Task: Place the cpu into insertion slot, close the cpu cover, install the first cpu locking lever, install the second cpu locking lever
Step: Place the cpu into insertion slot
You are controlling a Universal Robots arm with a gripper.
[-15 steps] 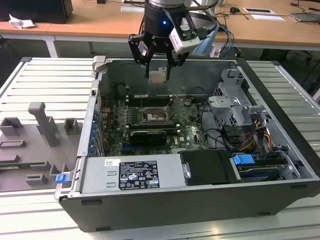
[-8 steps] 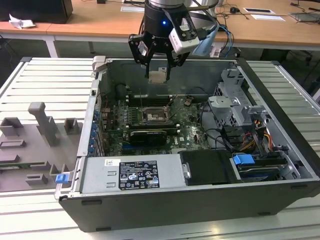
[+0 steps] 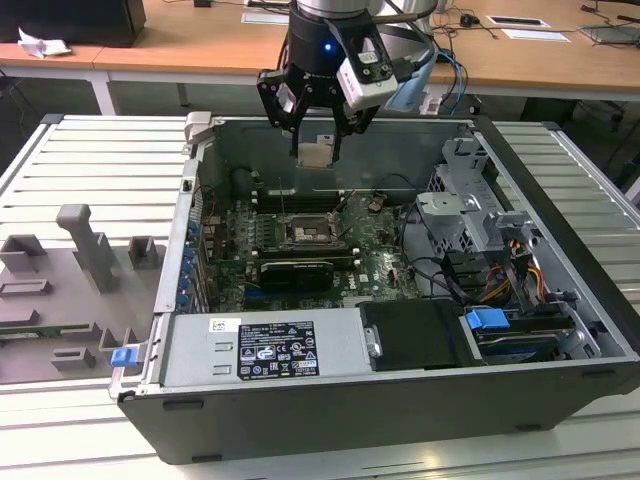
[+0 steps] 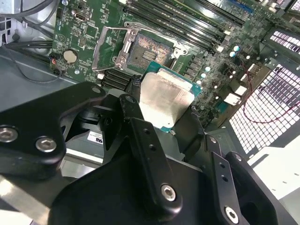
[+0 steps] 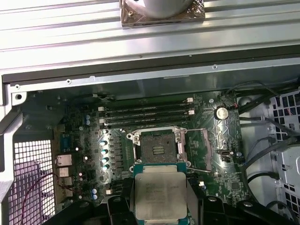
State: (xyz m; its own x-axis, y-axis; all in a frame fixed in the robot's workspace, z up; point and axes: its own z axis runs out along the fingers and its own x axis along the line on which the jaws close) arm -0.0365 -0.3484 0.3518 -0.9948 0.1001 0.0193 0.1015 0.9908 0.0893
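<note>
Holding the cpu (image 3: 318,152) clamped flat between the jaws, the arm (image 3: 325,40) hangs above the open case (image 3: 300,420). From the exterior view's left: case wall (image 3: 185,230) well apart; insertion slot (image 3: 303,235) bare beneath, cpu cover (image 4: 123,52) raised. Advise keeping the cpu level and square to the slot's rim. Drive cage (image 3: 465,200) rightward leaves room.

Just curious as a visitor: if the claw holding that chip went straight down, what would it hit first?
Probably the green board, at or just beside the open insertion slot, with the cpu touching before the claw. Depth is unclear.
</note>
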